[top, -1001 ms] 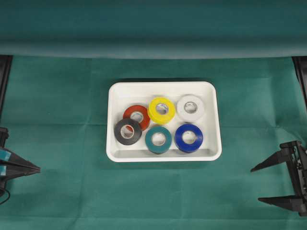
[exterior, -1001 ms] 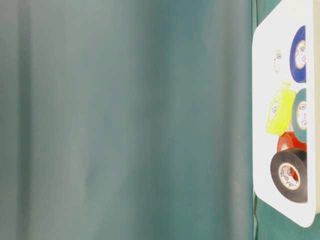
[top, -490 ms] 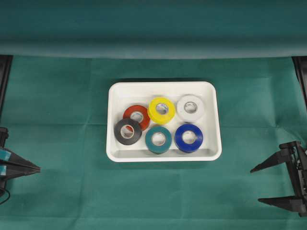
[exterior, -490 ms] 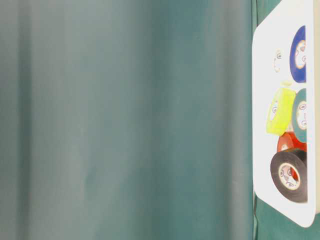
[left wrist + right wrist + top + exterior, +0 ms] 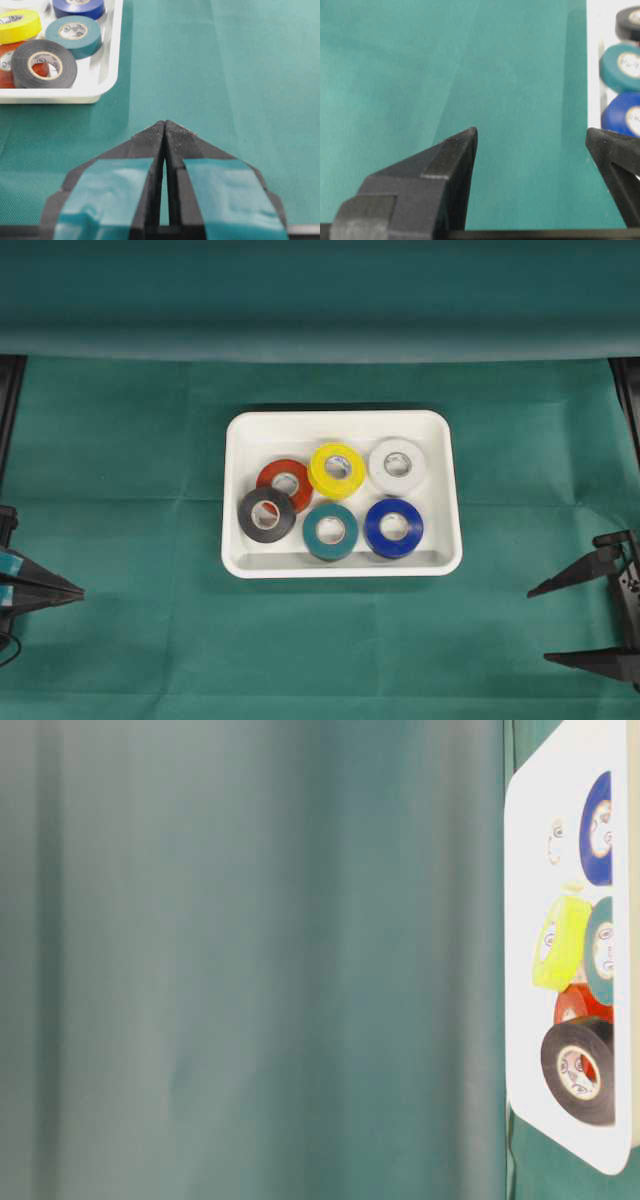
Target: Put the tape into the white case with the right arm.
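Partly cropped at frame edges — right gripper (image 5: 540, 625) jaws apart, left gripper (image 5: 78, 591) jaws together.

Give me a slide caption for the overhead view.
Six tape rolls fill the white case on green cloth; right gripper open, empty, left gripper shut.

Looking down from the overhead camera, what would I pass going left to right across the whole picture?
Left gripper → black tape → red tape → teal tape → yellow tape → blue tape → white tape, all in the white case → right gripper.
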